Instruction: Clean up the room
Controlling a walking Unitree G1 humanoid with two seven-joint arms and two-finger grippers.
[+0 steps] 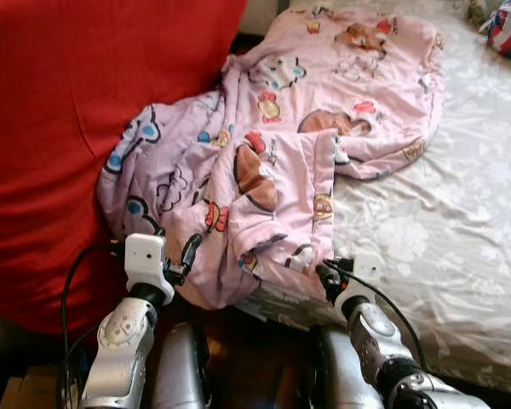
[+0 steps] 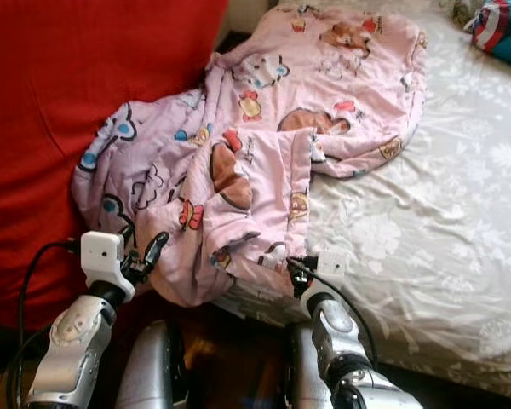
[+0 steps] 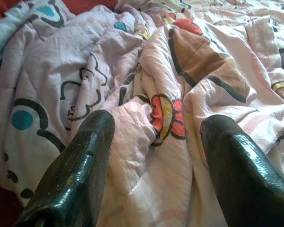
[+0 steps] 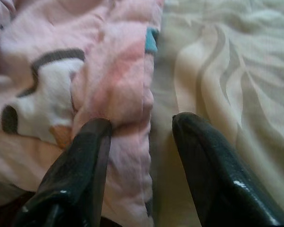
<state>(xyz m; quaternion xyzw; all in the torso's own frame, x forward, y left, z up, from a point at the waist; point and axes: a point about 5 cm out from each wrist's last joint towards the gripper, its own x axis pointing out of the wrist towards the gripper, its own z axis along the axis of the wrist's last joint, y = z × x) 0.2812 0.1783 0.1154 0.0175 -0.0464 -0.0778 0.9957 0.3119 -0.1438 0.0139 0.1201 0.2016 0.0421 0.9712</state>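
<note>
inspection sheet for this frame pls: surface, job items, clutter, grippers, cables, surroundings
Surface: bed with pale floral sheet, wrinkled.
Job's things: pink cartoon quilt, crumpled, near corner hanging over the bed edge.
Clutter: red-white-blue item at the bed's far corner, cut off by the frame.
Grippers: left gripper open, fingers on either side of a quilt fold; right gripper open at the quilt's hem, one finger over the sheet.
Cables: black cable looping off the left wrist; another along the right forearm.
Surroundings: large red fabric surface left of the bed.
</note>
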